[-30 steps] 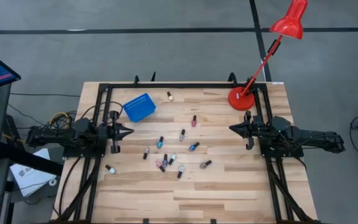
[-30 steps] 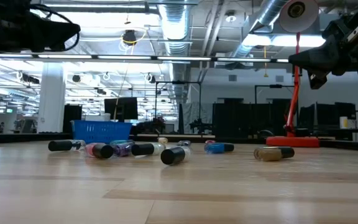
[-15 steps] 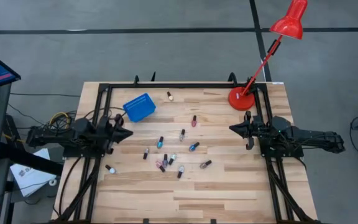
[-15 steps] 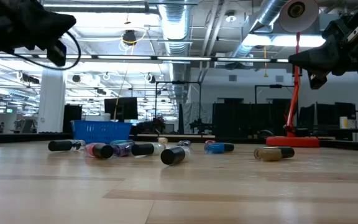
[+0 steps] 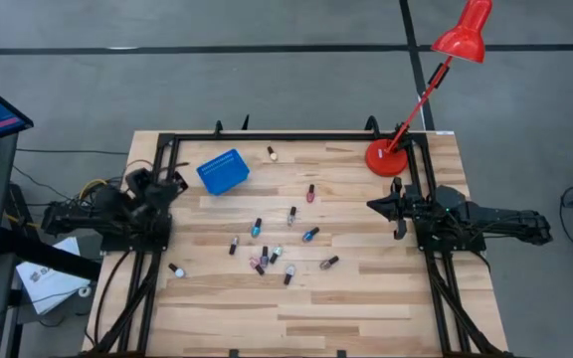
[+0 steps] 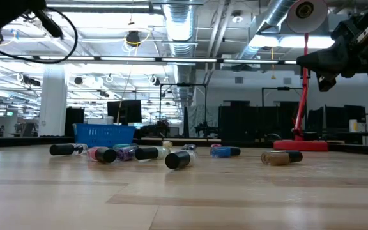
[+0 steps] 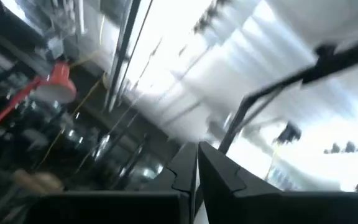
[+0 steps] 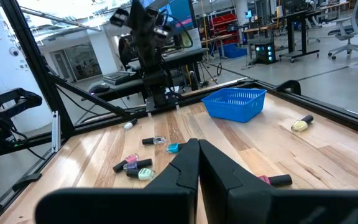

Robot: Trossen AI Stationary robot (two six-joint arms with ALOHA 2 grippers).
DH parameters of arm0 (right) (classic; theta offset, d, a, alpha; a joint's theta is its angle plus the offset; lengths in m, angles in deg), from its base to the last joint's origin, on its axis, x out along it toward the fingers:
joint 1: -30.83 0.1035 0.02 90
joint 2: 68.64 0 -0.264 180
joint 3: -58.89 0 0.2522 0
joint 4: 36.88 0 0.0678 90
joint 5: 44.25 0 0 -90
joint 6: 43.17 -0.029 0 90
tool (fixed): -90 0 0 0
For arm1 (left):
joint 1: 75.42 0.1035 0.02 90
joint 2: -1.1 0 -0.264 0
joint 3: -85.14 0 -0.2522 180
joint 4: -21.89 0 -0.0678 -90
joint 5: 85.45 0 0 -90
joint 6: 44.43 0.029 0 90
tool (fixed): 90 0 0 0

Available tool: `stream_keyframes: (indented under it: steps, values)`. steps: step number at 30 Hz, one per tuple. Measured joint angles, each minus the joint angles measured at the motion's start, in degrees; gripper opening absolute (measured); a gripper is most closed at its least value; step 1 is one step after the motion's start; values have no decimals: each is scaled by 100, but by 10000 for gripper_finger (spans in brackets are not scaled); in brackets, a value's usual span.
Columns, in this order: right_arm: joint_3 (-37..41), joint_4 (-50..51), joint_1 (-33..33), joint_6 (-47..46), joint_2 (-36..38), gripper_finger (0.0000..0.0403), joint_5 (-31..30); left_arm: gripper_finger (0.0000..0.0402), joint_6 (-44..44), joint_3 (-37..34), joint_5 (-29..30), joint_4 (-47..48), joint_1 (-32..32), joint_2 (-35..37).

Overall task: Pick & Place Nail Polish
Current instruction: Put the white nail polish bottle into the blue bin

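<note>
While nail polish (image 5: 272, 256) lies scattered mid-table, left gripper (image 5: 170, 186) and right gripper (image 5: 374, 206) hover closed, empty

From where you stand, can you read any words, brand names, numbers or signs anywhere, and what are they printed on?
No text can be read in any view.
nail polish bottles: any labels are too small to read.
blue bin: no visible lettering.
red lamp: no visible lettering.
papers beside the table: print too small to read.
</note>
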Motion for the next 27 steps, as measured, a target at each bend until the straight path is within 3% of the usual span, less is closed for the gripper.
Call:
stream_keyframes:
  steps: [4, 9, 14, 17, 23, 27]
  values:
    - [0, 1, 0, -2, 0, 0, 1, 11, -332, 236, 113, -75, -12, -218]
    - [1, 0, -2, -2, 0, 0, 0, 11, -839, 1036, 20, -78, -27, -1356]
    - [0, 0, 0, -2, 0, 0, 2, 11, -1348, 2233, -993, 271, -31, -3018]
    - [1, 0, 0, -2, 0, 0, 1, 11, -1726, 3122, -1956, 1417, -31, -3980]
    - [0, 0, 0, -2, 0, 0, 2, 2, -1782, 4714, -4231, 5115, -33, -5585]
    - [0, 0, -2, -2, 0, 0, 2, 1, -1383, 4964, -4875, 6680, -210, -6170]
